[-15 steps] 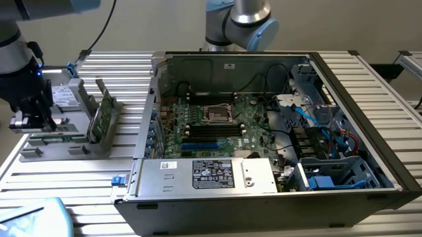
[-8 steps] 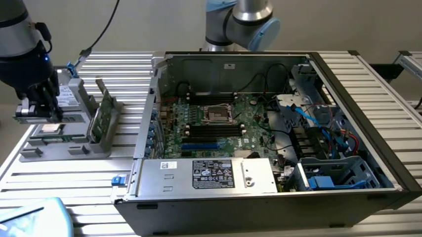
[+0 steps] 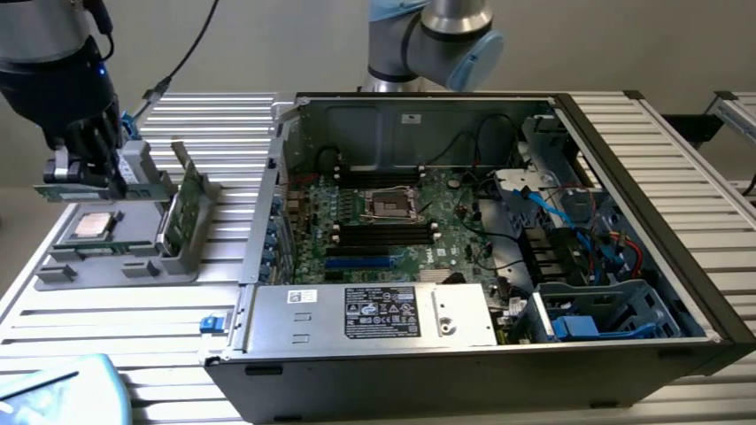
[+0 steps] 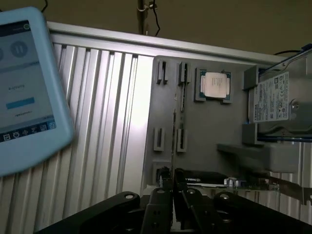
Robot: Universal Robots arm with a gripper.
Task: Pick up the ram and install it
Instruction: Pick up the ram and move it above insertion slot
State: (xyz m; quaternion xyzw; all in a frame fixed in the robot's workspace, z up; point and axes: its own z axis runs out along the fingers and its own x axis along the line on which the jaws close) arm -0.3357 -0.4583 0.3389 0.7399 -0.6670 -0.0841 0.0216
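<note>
Your arm (image 3: 437,35) reached from twelve o'clock in the exterior view out to ten o'clock, with the wrist pointing down over the grey tray (image 3: 71,266). The pincer (image 3: 81,177) was pressed together on the ram (image 3: 59,191), which lay level in the grip above the tray's far end. You could not tell whether it cleared the tray's posts. In the wrist view the ram (image 4: 174,141) showed edge-on, as a thin line running out from the pincer (image 4: 171,187).

The processor (image 3: 95,226) sat in its pocket just at six o'clock of the pincer. A green card (image 3: 177,212) stood upright at four o'clock, near the grip, between it and the case (image 3: 473,372). The case lay open-topped toward three o'clock, and its side wall rose beside the tray's edge. The motherboard (image 3: 402,212) sat inside, with cables crowding its three o'clock side.

The ram's chips could not be made out (too thin from either view). A tablet (image 3: 53,390) on the counter (image 3: 142,319) was cut off at seven o'clock. A hard drive (image 4: 280,102) ran off the wrist view's edge.
</note>
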